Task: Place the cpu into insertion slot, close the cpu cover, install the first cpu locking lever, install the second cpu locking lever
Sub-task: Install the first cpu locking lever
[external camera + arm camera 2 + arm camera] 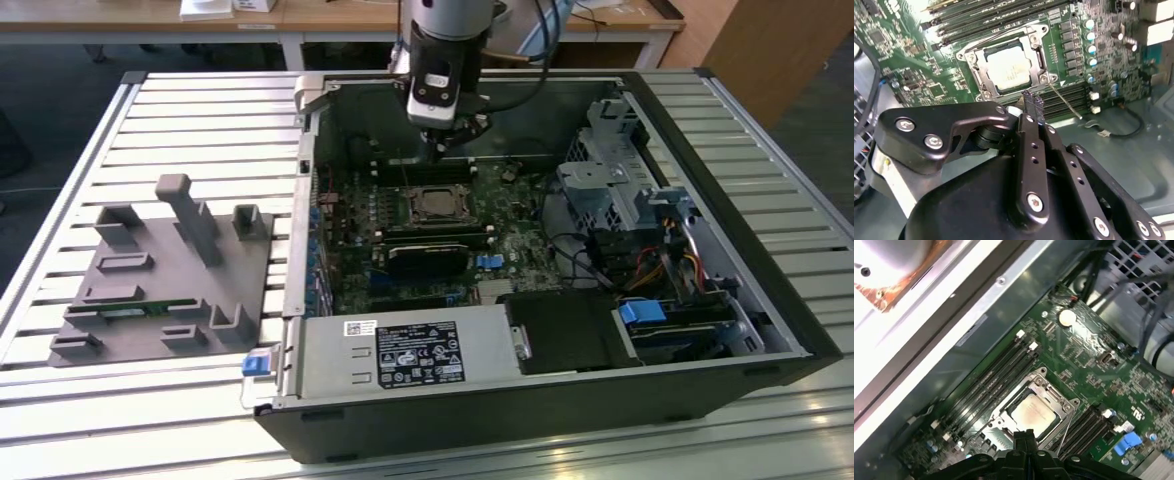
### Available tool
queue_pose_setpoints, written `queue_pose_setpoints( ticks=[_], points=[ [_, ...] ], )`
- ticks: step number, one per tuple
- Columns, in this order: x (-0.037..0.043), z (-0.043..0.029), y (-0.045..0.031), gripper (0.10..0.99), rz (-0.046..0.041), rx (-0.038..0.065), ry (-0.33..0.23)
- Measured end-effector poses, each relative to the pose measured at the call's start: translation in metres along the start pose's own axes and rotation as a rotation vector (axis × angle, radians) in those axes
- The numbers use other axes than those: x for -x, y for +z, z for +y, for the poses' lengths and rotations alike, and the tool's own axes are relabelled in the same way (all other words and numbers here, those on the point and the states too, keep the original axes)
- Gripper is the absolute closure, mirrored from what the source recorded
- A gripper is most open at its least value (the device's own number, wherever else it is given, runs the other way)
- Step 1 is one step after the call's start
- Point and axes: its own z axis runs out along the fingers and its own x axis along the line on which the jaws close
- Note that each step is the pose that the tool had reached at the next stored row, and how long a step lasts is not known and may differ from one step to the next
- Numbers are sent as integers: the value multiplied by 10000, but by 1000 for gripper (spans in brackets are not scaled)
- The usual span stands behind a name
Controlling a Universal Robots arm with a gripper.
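I see the cpu [1008, 67] seated in the insertion slot [970, 59], with the cpu cover [1026, 37] down. My gripper [1034, 102] hangs just beside the slot, fingertips pressed together, empty. 1 locking lever [1065, 101] stands free; it wants steady, square pressing.

Your computer case [721, 385] lies open on the table [200, 110], toward the table edge at the exterior view's right. The fixture block [134, 300] sits just beside it, at the exterior view's left. Inside, on the motherboard [350, 270], the cpu [1008, 68] rests in the insertion slot [1040, 58] with the cpu cover [996, 41] framing it. Memory slots [434, 240] flank the slot. The gripper [441, 150] hangs over the far ones. The power supply [400, 355] lines the near wall.
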Motion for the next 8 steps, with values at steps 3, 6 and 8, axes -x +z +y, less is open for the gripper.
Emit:
queue_pose_setpoints(
  ticks=[3,6,8],
  points=[
    [0,0,3,980,12,-19,-404],
    [0,0,7,980,21,-31,-682],
    [0,0,9,980,27,-41,-884]
  ],
)
